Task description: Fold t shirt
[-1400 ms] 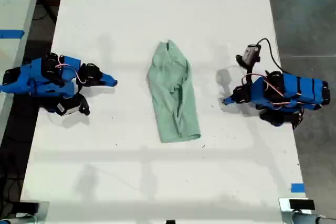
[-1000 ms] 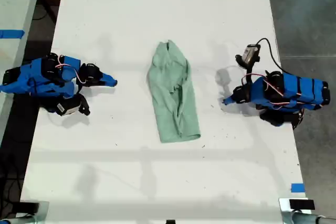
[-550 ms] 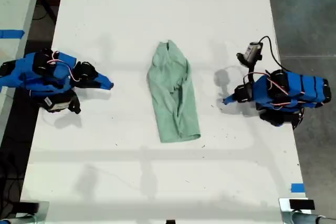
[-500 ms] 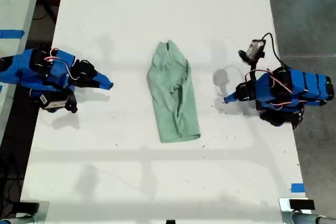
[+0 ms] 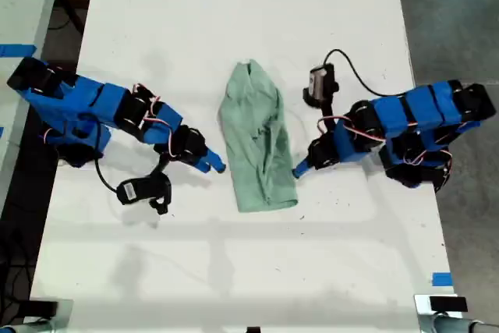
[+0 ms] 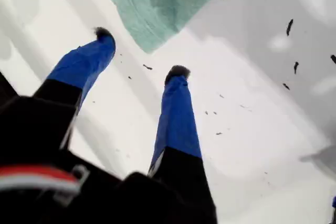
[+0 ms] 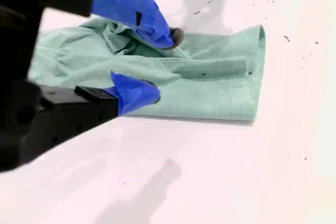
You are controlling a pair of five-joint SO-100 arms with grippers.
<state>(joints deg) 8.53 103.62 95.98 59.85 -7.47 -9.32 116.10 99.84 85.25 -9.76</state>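
Observation:
The t shirt (image 5: 257, 138) is a pale mint-green, wrinkled strip lying lengthwise in the middle of the white table (image 5: 234, 271). My first gripper (image 5: 300, 169) reaches in from the exterior view's right and stands open on bare table, just short of the shirt's lower corner (image 6: 157, 3). In its wrist view the two blue fingers (image 6: 176, 114) are spread with nothing between them. My second gripper (image 5: 212, 164) comes from the exterior view's left and is open at the shirt's long edge (image 7: 210, 82). One finger (image 7: 152, 22) is over the cloth, the other at the near hem.
A small camera on a cable (image 5: 320, 83) stands off the arm at the exterior view's right. Another camera (image 5: 140, 190) hangs off the other arm. Blue tape (image 5: 441, 278) marks the table's lower right edge in the exterior view. Grey floor lies beyond.
Both arms have stretched out from the table's sides toward the shirt, and their grippers now stand at its edges. The shirt has not moved.

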